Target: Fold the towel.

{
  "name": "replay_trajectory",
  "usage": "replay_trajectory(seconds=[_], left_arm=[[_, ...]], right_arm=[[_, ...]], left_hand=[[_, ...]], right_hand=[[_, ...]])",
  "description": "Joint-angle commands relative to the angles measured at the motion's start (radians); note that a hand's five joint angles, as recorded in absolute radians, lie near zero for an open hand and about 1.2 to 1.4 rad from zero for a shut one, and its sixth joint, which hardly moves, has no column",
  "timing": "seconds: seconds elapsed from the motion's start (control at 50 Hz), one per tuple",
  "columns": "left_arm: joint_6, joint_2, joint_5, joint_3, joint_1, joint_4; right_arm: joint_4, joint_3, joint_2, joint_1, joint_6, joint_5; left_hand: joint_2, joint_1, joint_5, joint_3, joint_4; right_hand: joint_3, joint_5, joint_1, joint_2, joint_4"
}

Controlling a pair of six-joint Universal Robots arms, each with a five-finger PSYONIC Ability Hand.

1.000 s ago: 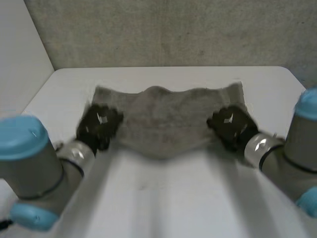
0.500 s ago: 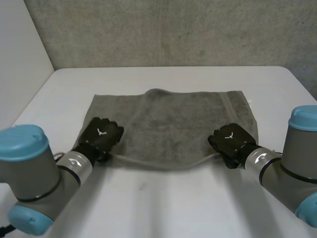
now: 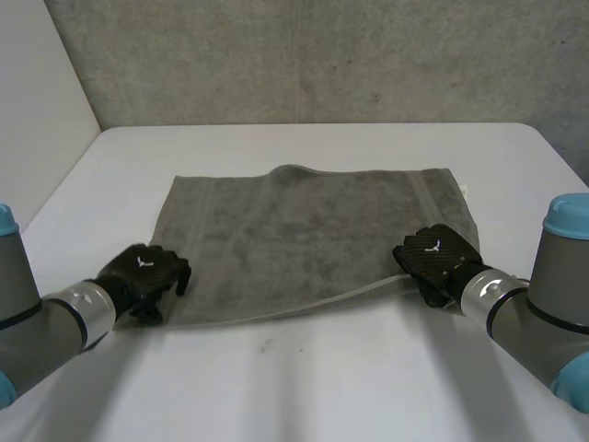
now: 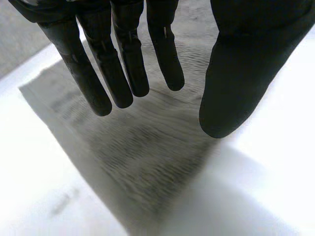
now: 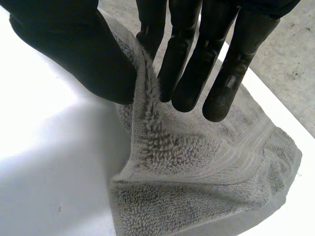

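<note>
Head view: the towel [image 3: 304, 239] lies spread on the desk [image 3: 304, 387], left hand [image 3: 143, 273] at its near left corner, right hand [image 3: 434, 258] at the near right. Left wrist view — fingers [image 4: 165, 49] straight, holding nothing. Right wrist view — thumb [image 5: 74, 44] and fingers pinch that corner.

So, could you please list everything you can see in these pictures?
towel: one, grey, spread on the middle of the table, its near right corner raised.
table: one, white, under the towel.
back wall: one, rough grey, behind the table.
side wall: one, white, to the left of the table.
arms: two, grey with light-blue caps, at the near side of the table.
left hand: one, black, at the towel's near left corner, fingers straight, holding nothing.
right hand: one, black, at the towel's near right corner, pinching the cloth between thumb and fingers.
</note>
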Motion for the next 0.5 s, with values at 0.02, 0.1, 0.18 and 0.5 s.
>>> replay_trajectory(seconds=[0.02,0.1,0.18,0.5], left_arm=[[-0.127,0.081,-0.01,-0.071,-0.013,-0.01],[-0.144,0.097,-0.01,-0.083,-0.015,-0.002],[-0.147,0.088,-0.011,-0.085,-0.012,0.035],[-0.144,-0.029,-0.065,-0.082,-0.018,0.141]], right_arm=[[0.0,-0.021,0.024,0.002,0.052,0.013],[0.0,-0.023,0.024,0.003,0.054,0.013],[0.001,-0.023,0.024,0.002,0.055,0.015],[0.005,-0.023,0.019,0.0,0.057,0.013]], left_hand=[[0.103,0.099,0.104,0.102,0.104],[0.103,0.099,0.104,0.102,0.104],[0.103,0.099,0.104,0.102,0.104],[0.091,0.087,0.092,0.091,0.092]], right_hand=[[0.21,0.225,0.427,0.221,0.207],[0.21,0.225,0.427,0.221,0.207],[0.21,0.225,0.427,0.221,0.207],[0.21,0.225,0.427,0.221,0.207]])
